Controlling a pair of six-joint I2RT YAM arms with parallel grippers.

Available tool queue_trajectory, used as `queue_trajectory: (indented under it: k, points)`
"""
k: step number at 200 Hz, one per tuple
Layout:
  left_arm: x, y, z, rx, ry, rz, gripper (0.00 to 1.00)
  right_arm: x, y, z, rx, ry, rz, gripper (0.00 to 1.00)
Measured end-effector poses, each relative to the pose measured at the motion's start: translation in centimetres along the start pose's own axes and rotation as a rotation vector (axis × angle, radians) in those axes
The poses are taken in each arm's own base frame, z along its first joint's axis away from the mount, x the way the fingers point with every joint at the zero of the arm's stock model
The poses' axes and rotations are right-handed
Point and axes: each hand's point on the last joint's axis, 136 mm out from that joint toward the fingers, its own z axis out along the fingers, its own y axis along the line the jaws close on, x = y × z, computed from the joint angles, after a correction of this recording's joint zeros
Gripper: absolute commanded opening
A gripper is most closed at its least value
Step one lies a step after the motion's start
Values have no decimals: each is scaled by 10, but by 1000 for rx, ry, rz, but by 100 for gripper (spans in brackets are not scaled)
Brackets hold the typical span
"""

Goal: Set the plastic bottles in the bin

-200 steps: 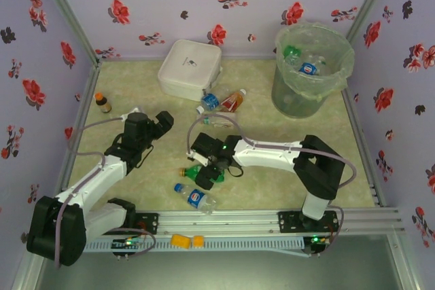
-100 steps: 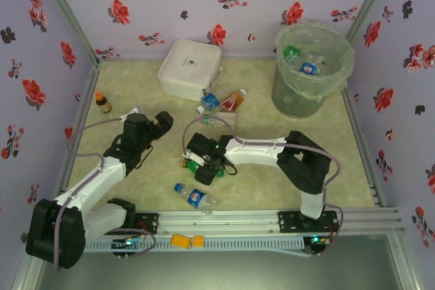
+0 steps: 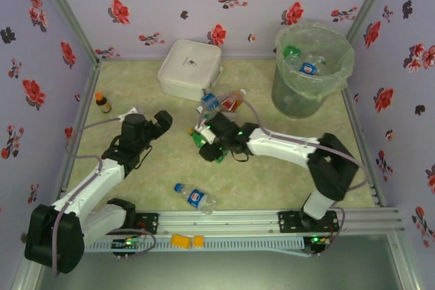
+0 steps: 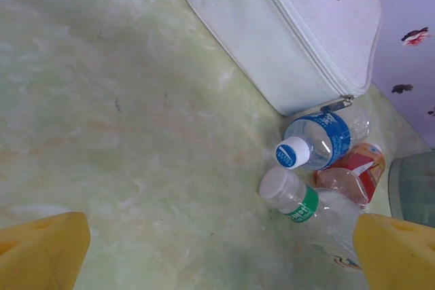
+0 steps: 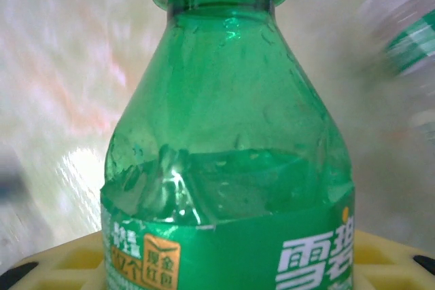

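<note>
Right fingers (image 5: 64,263) clenched across the labelled body of the green Sprite bottle (image 5: 231,168), judged light, thin-walled, easily dented and slippery; left fingers (image 4: 41,252) spread wide, grasping nothing.

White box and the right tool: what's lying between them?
Two bottles, seen from the top view: a blue-label bottle and a red bottle.

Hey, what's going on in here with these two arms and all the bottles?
This robot is clearing plastic bottles into the bin. The right gripper grips a green bottle near the middle of the table. The left gripper hovers open and empty nearby. A few bottles lie in the bin, one blue-labelled bottle lies near the front edge, and three other bottles sit beside the white box.
</note>
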Motion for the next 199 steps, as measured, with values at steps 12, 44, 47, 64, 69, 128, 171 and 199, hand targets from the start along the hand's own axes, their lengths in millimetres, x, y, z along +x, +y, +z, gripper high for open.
queue_trajectory:
  k: [12, 44, 47, 64, 69, 128, 171, 199]
  points:
    - [-1, -1, -1, 4, -3, 0, 100, -17, -14, -21, 14, -97, 46, 47]
    - [-1, -1, -1, 6, -3, 4, 100, -62, -64, -88, 85, -358, 175, 46]
    - [0, -1, -1, 6, -3, 4, 100, -66, -70, -95, 95, -384, 185, 46]
    - [1, -1, -1, 7, 2, 8, 100, -82, -101, -133, 148, -504, 243, 45]
    - [2, -1, -1, 8, 3, 10, 100, -86, -109, -143, 165, -533, 257, 45]
    - [5, -4, -1, 17, 14, 43, 100, -126, -208, -263, 422, -761, 410, 44]
    - [8, -8, -1, 24, 26, 87, 100, -136, -273, -334, 647, -803, 506, 45]
    - [11, -11, 1, 19, 42, 124, 100, -108, -310, -335, 774, -702, 588, 45]
